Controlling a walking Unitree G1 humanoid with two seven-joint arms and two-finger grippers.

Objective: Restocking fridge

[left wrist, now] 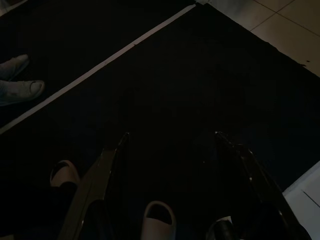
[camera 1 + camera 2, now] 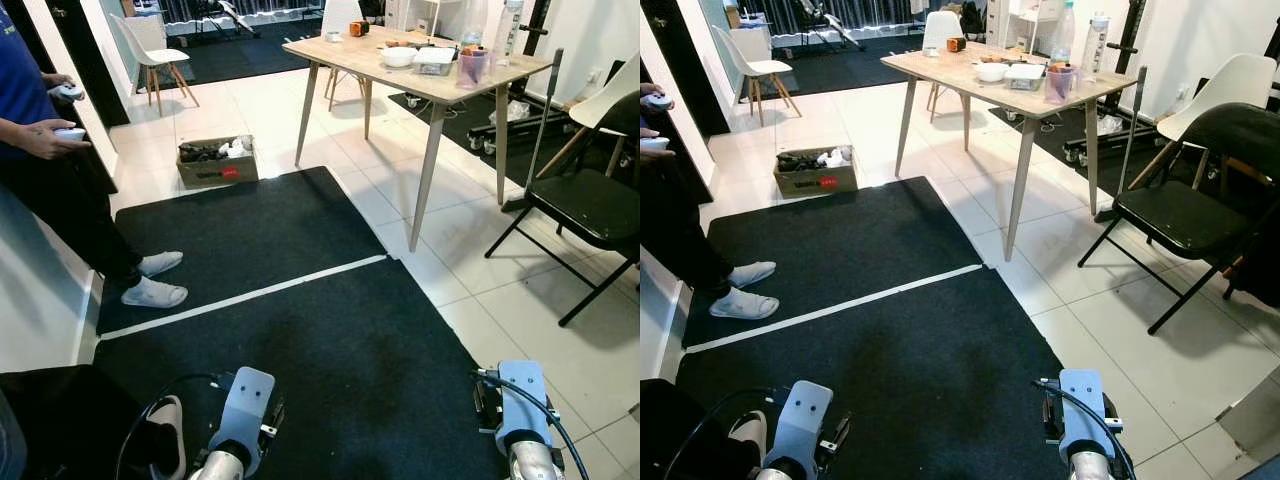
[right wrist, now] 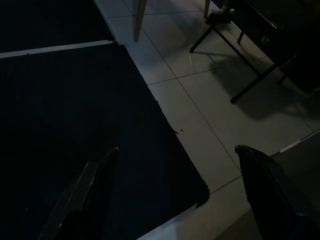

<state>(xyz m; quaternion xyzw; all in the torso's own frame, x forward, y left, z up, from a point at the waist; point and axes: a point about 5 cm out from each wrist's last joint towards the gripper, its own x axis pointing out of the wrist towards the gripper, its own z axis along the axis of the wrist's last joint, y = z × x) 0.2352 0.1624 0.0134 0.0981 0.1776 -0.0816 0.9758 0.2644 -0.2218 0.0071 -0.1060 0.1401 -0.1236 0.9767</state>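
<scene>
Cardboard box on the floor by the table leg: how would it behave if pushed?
The cardboard box would probably slide easily, since it sits on smooth tile. It looks low and wide, so it is unlikely to tip. Its top is open with loose items inside, which might shift; the walls may flex.

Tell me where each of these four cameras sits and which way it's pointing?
Left eye view: on the head, looking forward and down at the black mat and wooden table; both arms show at the bottom.
Right eye view: beside it, same scene, same arms.
Left wrist view: on the left arm, looking down along the open left claw at the mat.
Right wrist view: likewise, the open right claw over the mat's edge.
All four share the mat.
</scene>
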